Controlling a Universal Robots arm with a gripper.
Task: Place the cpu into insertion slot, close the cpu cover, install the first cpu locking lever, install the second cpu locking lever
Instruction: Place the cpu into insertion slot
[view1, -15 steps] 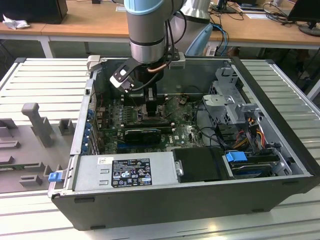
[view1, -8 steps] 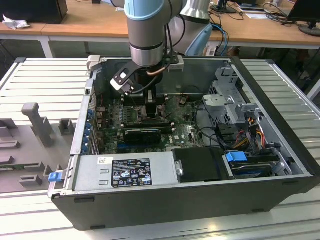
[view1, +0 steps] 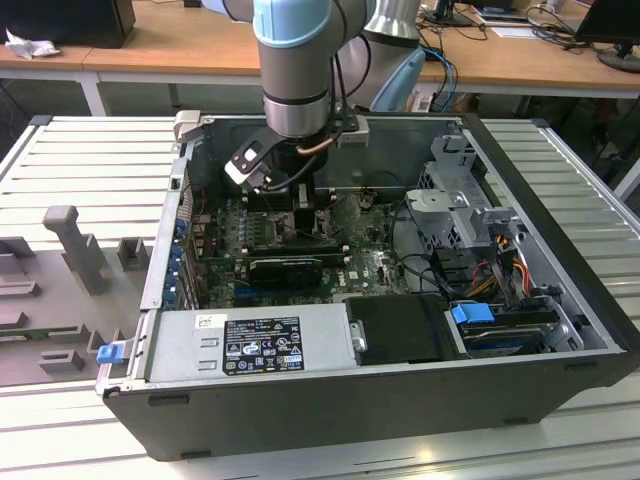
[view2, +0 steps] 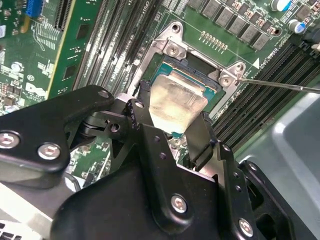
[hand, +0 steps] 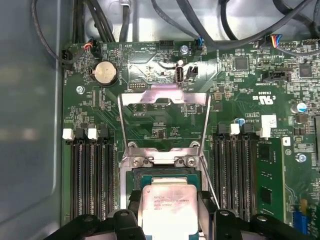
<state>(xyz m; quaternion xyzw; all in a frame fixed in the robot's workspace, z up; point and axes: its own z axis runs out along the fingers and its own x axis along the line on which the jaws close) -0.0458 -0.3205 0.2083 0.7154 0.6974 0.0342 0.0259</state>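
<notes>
The two black fingers (view2: 142, 107) of the gripper (view2: 176, 117) are squeezed tight on two sides of the cpu (view2: 177, 100), a thin square chip with a pale silver-grey top. In the first wrist view the gripper (hand: 169, 212) holds the cpu (hand: 169, 202) right over the insertion slot (hand: 162, 175), a small dark square socket with a silver metal rim. I cannot tell if the chip sits all the way down or hangs just above the slot.

The cpu cover (hand: 150, 96), a silver-grey sheet-metal frame with a cut-out middle, is flipped open. It lies back over the green motherboard (hand: 100, 125), on the far side of the slot from the fingers. A thin silver wire lever (view2: 280, 86) sticks out beside the slot and is not hooked down.

Things could go wrong here. If the chip is a bit crooked or turned the wrong way, a corner could catch on the rim, and pushing could hurt the slot. If the fingers let go too high, the chip could land tilted.

The big black metal computer case (view1: 350, 420) holds the motherboard, a grey power box (view1: 250, 345), a bunch of coloured cables (view1: 500, 260) and a metal drive cage (view1: 450, 190). The grey and blue robot arm (view1: 295, 60) reaches down into the case. Long black memory slots (hand: 87, 175) run beside the socket.
</notes>
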